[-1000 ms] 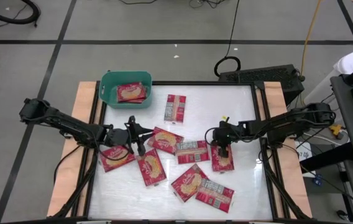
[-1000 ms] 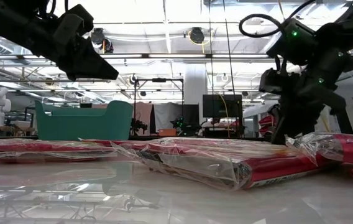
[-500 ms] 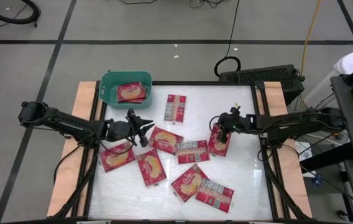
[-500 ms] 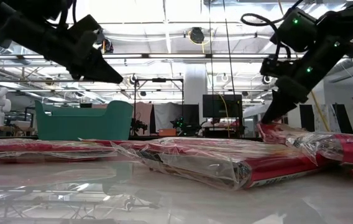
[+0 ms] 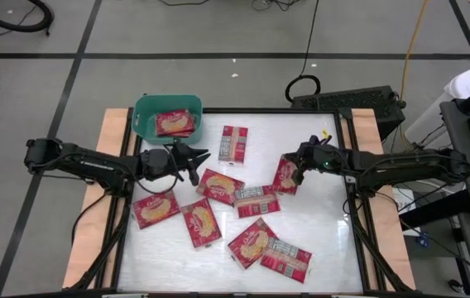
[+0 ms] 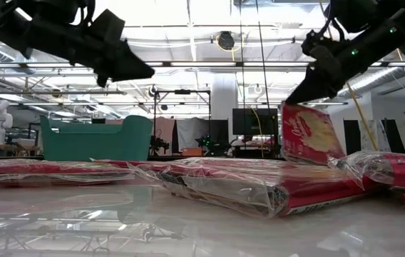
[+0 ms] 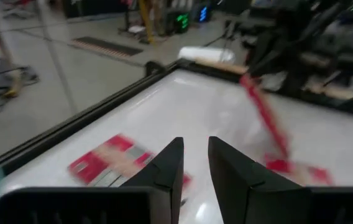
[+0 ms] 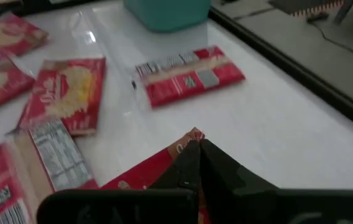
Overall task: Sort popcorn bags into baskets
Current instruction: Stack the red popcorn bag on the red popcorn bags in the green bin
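The right end effector (image 5: pixel 299 168) is pressed together on the top edge of one flat red popcorn packet (image 5: pixel 285 175), which hangs tilted below it, lifted at the right side of the white bench (image 5: pixel 326 232). In the low view the yellow popcorn picture on this packet (image 6: pixel 308 135) is visible, and its lower edge seems near or touching the other packets; I cannot tell which. The small teal-green plastic basket (image 5: pixel 143 117) stands at the far left corner of the bench, well apart from the held packet, and at least two packets already lie inside. So the carrying must go across the bench toward the left and far side, I think, with the packet's long axis hanging downward. The left end effector (image 5: pixel 198 156) hovers with its fingers spread, empty, just beside the basket and above the loose packets (image 5: pixel 218 186). It is much nearer to the basket than the right one
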